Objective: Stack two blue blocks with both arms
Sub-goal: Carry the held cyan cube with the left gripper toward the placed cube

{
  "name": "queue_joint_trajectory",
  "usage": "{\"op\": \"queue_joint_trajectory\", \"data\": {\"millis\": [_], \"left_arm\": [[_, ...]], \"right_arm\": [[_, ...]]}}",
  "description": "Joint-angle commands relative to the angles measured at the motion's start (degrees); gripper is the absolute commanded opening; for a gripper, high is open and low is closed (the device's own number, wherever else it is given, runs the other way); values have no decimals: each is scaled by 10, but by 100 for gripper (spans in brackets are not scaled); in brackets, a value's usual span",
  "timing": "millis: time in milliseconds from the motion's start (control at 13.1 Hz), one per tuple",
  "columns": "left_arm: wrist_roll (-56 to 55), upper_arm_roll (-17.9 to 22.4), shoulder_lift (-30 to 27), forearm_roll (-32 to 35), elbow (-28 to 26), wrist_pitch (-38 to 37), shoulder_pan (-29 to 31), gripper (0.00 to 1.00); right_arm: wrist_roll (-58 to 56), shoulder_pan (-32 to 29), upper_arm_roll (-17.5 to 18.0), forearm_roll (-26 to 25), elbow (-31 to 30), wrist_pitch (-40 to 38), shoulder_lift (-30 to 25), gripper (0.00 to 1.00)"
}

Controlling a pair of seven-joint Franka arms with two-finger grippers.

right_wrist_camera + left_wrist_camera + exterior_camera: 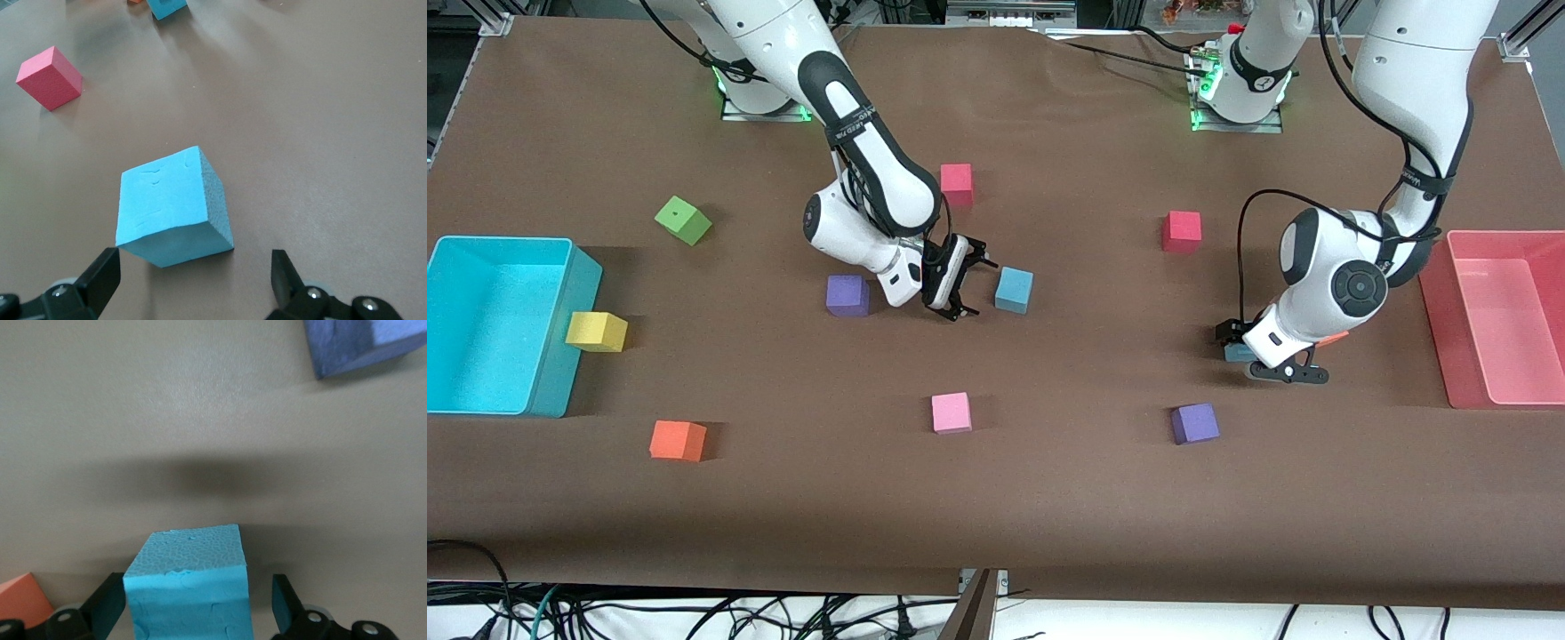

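Observation:
One blue block (1014, 290) sits on the table near the middle. My right gripper (973, 284) is open and low beside it, on the side toward the right arm's end of the table. In the right wrist view the block (173, 207) lies just ahead of the open fingers (101, 275), apart from them. The second blue block (1238, 353) is mostly hidden under my left gripper (1263, 354). In the left wrist view this block (190, 587) stands between the spread fingers (285, 600), with a gap on one side. It rests on the table.
A cyan bin (498, 324) stands at the right arm's end and a pink bin (1503, 316) at the left arm's end. Purple blocks (847, 295) (1195, 423), red blocks (956, 183) (1182, 230), and pink (951, 412), orange (677, 440), yellow (596, 331) and green (682, 220) blocks lie scattered.

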Motion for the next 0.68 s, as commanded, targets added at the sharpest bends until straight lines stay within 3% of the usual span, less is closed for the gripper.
{"op": "queue_joint_trajectory", "data": {"millis": [0,152,609], "left_arm": [[14,4,-2,2,-5,7,-5,35],[15,4,-12,3,-5,1,-4,0],[26,-1,-113,2,25,-113,-5,0]], "right_arm": [[-26,-7,8,18,8,-8,4,100],[-42,-7,7,24,5,-20,4,100],[-81,-8,7,54,0,-25,5,100]]}}
